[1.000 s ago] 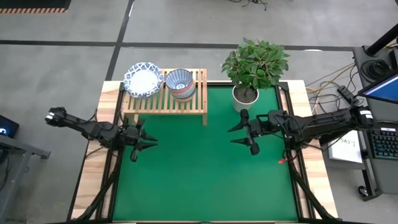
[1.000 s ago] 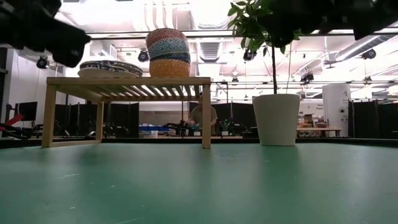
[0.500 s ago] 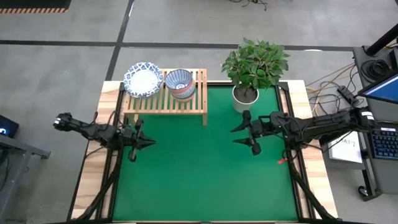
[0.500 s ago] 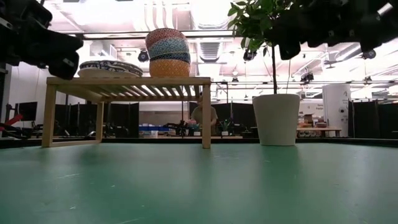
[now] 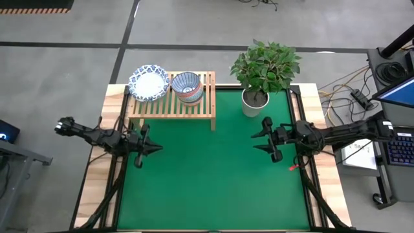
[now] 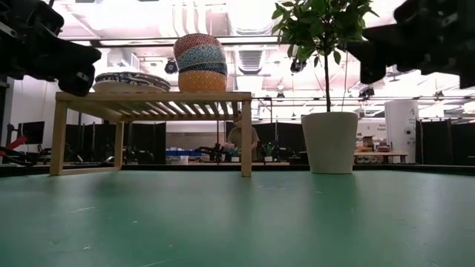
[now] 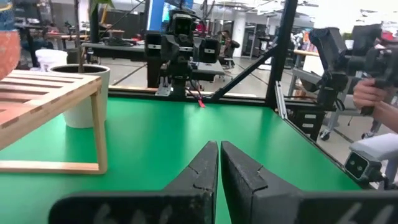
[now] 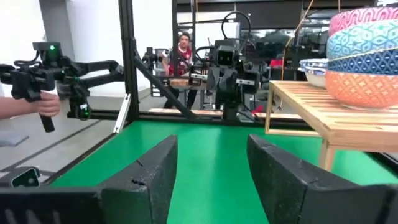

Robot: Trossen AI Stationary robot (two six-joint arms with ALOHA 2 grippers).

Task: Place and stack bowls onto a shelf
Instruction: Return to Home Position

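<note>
Wide bowls [image 5: 149,82]: white and shallow with blue patterned rims, nested into one low stack. It sits on the left end of the shelf [image 5: 194,109], and from above its edge reaches past the shelf's back left corner. How many bowls are in the stack cannot be told.
Deep bowls [image 6: 199,63]: smaller and patterned, nested in a taller stack just beside the wide bowls, near the shelf's middle. The top one is red-orange, two blue ones sit under it, and the bottom one is yellow-orange. From above, the top bowl shows a white inside with blue lines.
Shelf: light wood with a slatted top on short legs, standing at the back left of the green table [image 5: 207,188].
Left gripper [image 5: 158,147]: raised over the table's left side, in front of the shelf and apart from it, pointing toward the table's middle.
Left fingers [image 7: 199,171]: almost together, with only a thin slit between them. They hold nothing and touch nothing.
Right gripper [image 5: 257,141]: raised over the table's right side, in front of the plant pot [image 5: 254,102] and apart from it, pointing toward the left arm.
Right fingers [image 8: 149,174]: spread wide, with green table showing between them. They hold nothing.
Plant pot: white, holding a leafy green plant, at the back of the table a little right of the shelf.
Beyond the table: a person's hand [image 8: 45,104] grips a dark handle off to the side.
</note>
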